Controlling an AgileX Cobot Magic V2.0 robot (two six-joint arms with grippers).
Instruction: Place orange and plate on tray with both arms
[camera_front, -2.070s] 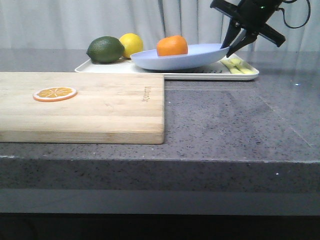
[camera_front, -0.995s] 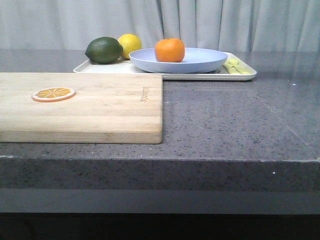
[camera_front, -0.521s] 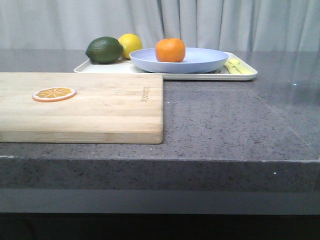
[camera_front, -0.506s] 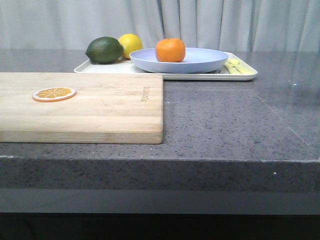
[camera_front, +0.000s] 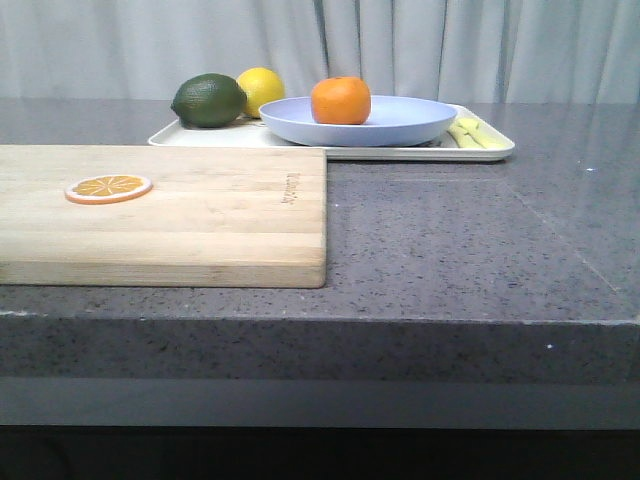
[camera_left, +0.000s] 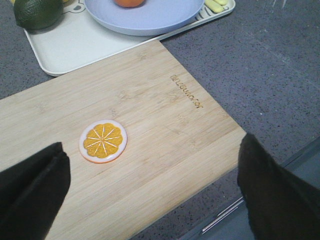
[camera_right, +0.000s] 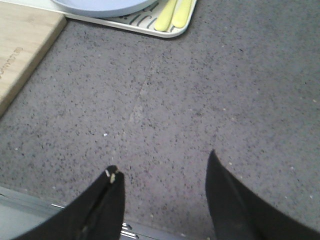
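Observation:
The orange (camera_front: 340, 100) sits on the pale blue plate (camera_front: 400, 125), and the plate rests on the cream tray (camera_front: 490, 152) at the back of the counter. The plate (camera_left: 150, 17) and tray (camera_left: 75, 45) also show in the left wrist view, with only an edge of the orange (camera_left: 129, 2). My left gripper (camera_left: 152, 165) is open and empty above the wooden cutting board's near edge. My right gripper (camera_right: 162, 167) is open and empty above bare counter near the front edge, well back from the tray (camera_right: 150, 27). Neither gripper shows in the front view.
A wooden cutting board (camera_front: 200, 220) lies front left with a thin orange slice (camera_front: 109, 187) on it. A green avocado (camera_front: 208, 100) and a yellow lemon (camera_front: 262, 88) stand on the tray's left part. Yellow strips (camera_front: 475, 132) lie on its right end.
About two seconds ago my right gripper held the plate's right rim, tilted up over the tray. The plate now lies flat on the tray and the gripper has left the front view.

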